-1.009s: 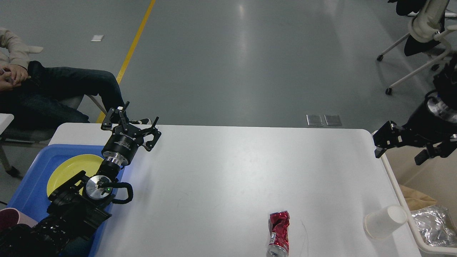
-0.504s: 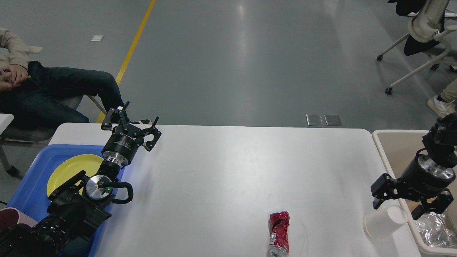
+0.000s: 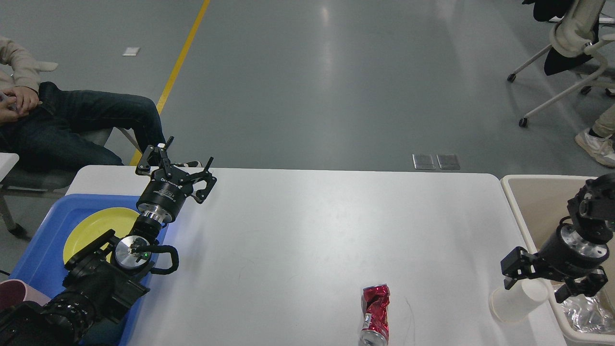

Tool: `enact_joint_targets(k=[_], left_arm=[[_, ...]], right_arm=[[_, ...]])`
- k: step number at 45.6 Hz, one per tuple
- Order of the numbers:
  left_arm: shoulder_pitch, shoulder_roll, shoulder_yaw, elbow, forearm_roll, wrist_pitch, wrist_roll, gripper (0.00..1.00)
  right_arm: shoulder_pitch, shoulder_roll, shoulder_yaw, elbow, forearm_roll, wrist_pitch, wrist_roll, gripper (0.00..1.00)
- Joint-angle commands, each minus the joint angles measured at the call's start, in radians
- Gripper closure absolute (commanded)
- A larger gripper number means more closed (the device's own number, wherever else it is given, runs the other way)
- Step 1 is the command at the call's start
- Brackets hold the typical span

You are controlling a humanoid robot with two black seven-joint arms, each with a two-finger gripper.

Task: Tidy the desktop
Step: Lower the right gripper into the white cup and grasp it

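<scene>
Item: worktop (image 3: 298,240), white, rounded corners, filling the lower middle of the head view; a blue tray (image 3: 36,250) overlaps its left end and a beige bin (image 3: 528,206) stands against its right edge. Contents still on the surface: one crushed red can (image 3: 375,312), lying near the front edge right of centre; one white paper cup (image 3: 518,300), upside down at the front right corner, just beside the bin. Contents already off the surface: a yellow plate (image 3: 93,226) in the tray, a dark red cup (image 3: 12,293) at the tray's near corner, and crumpled foil (image 3: 584,312) in the bin. Progress, as a judgement: partly done, with the can and the paper cup left to clear. Left tool (image 3: 175,168): raised over the back left part of the worktop beside the tray, fingers spread wide, holding nothing and touching nothing. Right tool (image 3: 547,283): low over the paper cup's closed end, fingers set apart to either side of it; whether they press the cup cannot be told, and the cup appears not yet lifted.
</scene>
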Motion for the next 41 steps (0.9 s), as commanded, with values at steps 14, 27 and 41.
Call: enact_joint_targets(k=[14, 27, 41], left_arm=[[0.000, 0.001, 0.000, 0.000, 0.000, 0.000, 0.000, 0.04], [0.000, -0.002, 0.000, 0.000, 0.000, 0.000, 0.000, 0.04], [0.000, -0.002, 0.000, 0.000, 0.000, 0.000, 0.000, 0.04]], right_arm=[[-0.061, 0.029, 0.029, -0.033, 0.005, -0.079, 0.000, 0.01], [-0.094, 0.031, 0.031, -0.031, 0.005, -0.146, 0.000, 0.32], [-0.095, 0.026, 0.029, -0.024, -0.002, -0.194, 0.003, 0.81]])
